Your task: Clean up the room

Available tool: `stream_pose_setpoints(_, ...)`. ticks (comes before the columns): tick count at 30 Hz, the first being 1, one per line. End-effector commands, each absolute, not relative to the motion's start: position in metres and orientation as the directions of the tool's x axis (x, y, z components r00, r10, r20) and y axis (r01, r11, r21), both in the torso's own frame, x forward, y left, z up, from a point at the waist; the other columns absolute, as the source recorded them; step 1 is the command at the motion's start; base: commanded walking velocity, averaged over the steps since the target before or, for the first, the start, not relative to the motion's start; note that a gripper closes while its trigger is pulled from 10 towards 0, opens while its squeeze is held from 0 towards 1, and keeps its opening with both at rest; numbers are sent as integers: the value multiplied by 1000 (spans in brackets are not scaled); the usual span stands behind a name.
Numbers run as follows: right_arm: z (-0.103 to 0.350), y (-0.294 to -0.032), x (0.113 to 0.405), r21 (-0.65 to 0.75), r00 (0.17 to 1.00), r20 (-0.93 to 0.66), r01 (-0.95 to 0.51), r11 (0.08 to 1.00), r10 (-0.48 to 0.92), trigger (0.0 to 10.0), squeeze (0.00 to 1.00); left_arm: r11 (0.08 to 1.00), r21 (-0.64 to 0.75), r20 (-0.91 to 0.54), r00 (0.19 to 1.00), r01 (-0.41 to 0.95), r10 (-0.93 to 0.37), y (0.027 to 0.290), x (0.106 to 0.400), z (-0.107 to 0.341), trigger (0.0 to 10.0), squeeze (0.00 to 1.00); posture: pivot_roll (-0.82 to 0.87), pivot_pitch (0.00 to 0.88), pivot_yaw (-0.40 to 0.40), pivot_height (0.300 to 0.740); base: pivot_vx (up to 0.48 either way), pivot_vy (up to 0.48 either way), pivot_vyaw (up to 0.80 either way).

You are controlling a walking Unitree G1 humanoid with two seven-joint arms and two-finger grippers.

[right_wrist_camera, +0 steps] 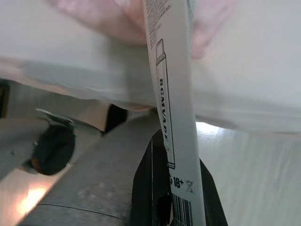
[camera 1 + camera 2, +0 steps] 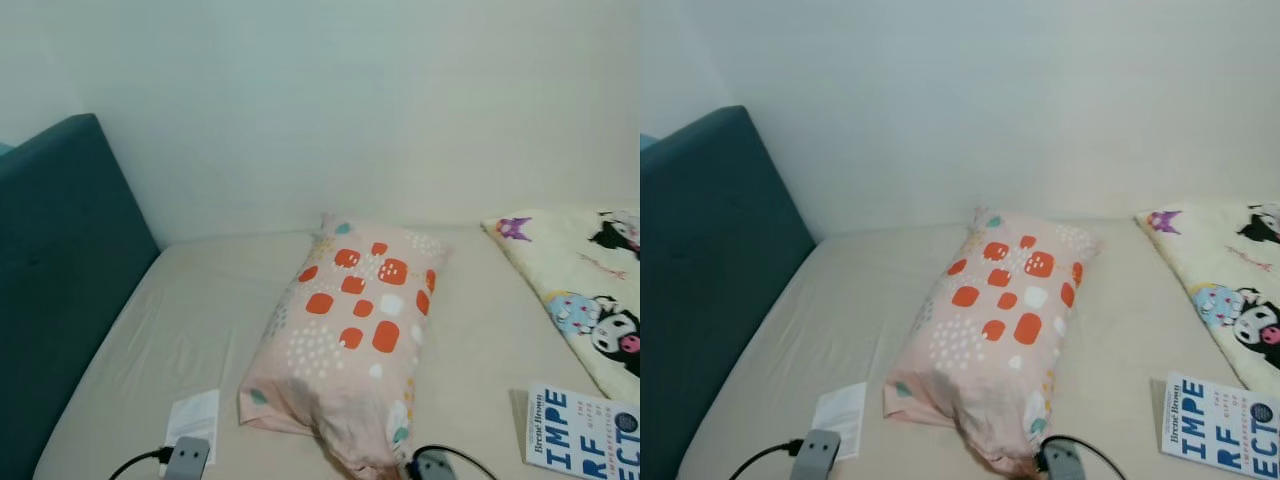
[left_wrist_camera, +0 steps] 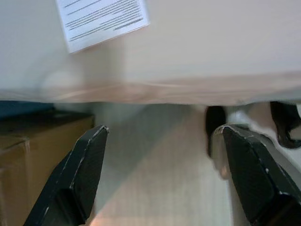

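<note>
A thin box (image 1: pixel 170 108) is clamped in the right tool (image 1: pixel 171 188) near the pillow (image 2: pixel 350 330). The left tool (image 3: pixel 164 174) is held apart beside the bed (image 2: pixel 200 320).

A beige bed (image 2: pixel 200 330) lay against a plain white wall (image 2: pixel 350 100). A teal headboard (image 2: pixel 60 270) stood along the bed's left side. In the left wrist view, a cardboard box (image 3: pixel 28 155) sat below the bed's edge on a pale wooden floor (image 3: pixel 160 179), with something dark on the floor under the bed that could not be made out.
</note>
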State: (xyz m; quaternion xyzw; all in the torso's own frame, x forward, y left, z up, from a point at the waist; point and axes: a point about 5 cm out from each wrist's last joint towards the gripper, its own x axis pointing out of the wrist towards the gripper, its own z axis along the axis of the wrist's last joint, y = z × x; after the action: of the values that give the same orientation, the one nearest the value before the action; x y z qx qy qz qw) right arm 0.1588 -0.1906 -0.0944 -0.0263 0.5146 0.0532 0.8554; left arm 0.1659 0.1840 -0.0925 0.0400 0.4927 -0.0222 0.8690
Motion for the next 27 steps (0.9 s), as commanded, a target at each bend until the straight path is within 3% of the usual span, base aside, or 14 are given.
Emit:
stream_pose_setpoints(1, -96, -188, 155, 22, 451, -890, -107, 994, 68, 10000, 0, 995, 58, -861, 509, 85, 7, 187, 166, -92, 10000, 0, -119, 0, 63, 732, 0, 345, 0)
stream_pose_setpoints(12, -98, -191, 151, 12, 440, -896, -102, 995, 56, 10000, 0, 993, 60, -864, 503, 99, 3, 187, 163, -93, 10000, 0, -123, 0, 64, 732, 0, 342, 0)
stream_pose_setpoints(27, -99, -193, 147, 11, 433, -900, -79, 997, 44, 10000, 0, 992, 64, -864, 504, 107, 2, 185, 164, -93, 10000, 0, -124, 0, 69, 732, 0, 0, 0)
